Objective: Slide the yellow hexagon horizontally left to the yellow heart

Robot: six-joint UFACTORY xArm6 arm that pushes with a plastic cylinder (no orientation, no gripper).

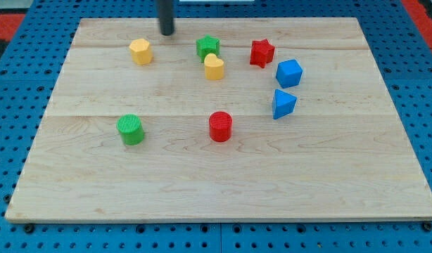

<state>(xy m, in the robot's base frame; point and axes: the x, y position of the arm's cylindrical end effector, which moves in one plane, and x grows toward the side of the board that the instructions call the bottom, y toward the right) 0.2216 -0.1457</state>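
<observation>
The yellow hexagon [140,51] sits on the wooden board near the view's top left. The yellow heart [214,67] lies to its right and slightly lower, touching the green star [207,47] just above it. My tip [167,32] is at the view's top, just above and to the right of the yellow hexagon, apart from it, and left of the green star.
A red star [262,53], a blue cube [288,73] and a blue wedge-like block [283,104] stand at the right. A red cylinder [220,126] is in the middle, a green cylinder [130,129] at the left. The wooden board's edge [223,218] borders blue pegboard.
</observation>
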